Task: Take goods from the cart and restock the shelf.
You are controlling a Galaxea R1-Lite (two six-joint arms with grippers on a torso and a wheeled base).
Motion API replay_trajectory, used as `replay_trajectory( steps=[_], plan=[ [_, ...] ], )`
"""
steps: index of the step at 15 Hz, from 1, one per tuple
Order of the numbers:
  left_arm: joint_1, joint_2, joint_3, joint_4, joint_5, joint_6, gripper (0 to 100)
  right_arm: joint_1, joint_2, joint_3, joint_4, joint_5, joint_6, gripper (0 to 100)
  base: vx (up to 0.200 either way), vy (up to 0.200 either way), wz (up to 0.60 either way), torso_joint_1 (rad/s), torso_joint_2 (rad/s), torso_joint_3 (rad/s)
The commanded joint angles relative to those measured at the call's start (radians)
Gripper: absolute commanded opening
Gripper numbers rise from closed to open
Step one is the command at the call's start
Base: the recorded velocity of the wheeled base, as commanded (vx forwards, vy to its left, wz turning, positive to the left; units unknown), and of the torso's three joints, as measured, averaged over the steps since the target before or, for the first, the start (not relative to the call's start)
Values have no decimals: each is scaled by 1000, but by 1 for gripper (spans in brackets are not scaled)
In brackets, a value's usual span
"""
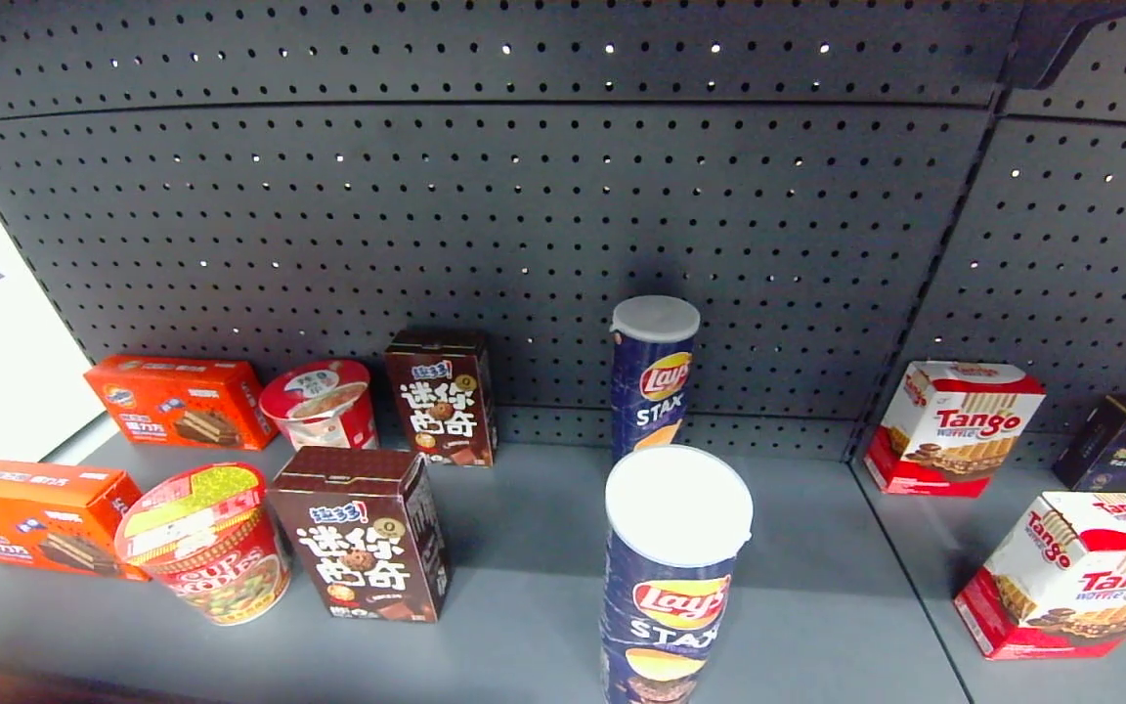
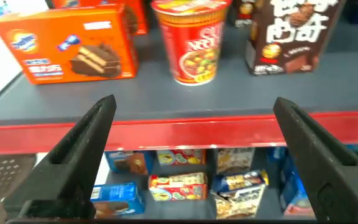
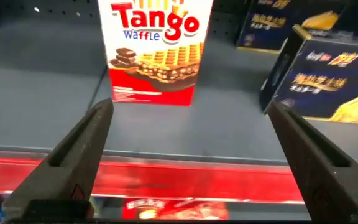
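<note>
At the shelf's front edge, both arms' jaws gape wide and carry nothing.
Nearest, the left jaws face the shelf (image 1: pixel 524 548) over its red edge strip (image 2: pixel 179 127). The cup noodles (image 2: pixel 191 40) sit straight ahead at 12 o'clock, between an orange cake box (image 2: pixel 67 43) and a brown biscuit box (image 2: pixel 291 31). The right jaws face a wafer box (image 3: pixel 154 53) likewise. Farther in, the front chip can (image 1: pixel 677 577) stands upright, a second chip can (image 1: pixel 654 376) at its 12 o'clock and bare shelf at its 3 o'clock. Next is likely a fetch from the cart; which arm is nearer it I cannot tell.
</note>
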Motion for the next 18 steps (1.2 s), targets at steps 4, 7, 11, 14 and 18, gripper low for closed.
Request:
replay_trajectory(
  steps=[4,7,11,14,18],
  plan=[
    [-1,-8,-7,13,163,3,100,0,6,2,7,-111,80,100,0,0,0,0,0,0],
    [-1,-8,-11,11,252,66,100,35,7,-3,86,-7,89,100,0,0,0,0,0,0],
    [1,-8,-21,13,394,263,100,35,6,0,77,-27,129,100,0,0,0,0,0,0],
    [-142,-8,-20,7,111,266,100,35,7,0,77,-29,129,100,0,0,0,0,0,0],
    [-384,-8,-18,13,5,164,100,35,7,0,77,-27,128,100,0,0,0,0,0,0]
  ],
)
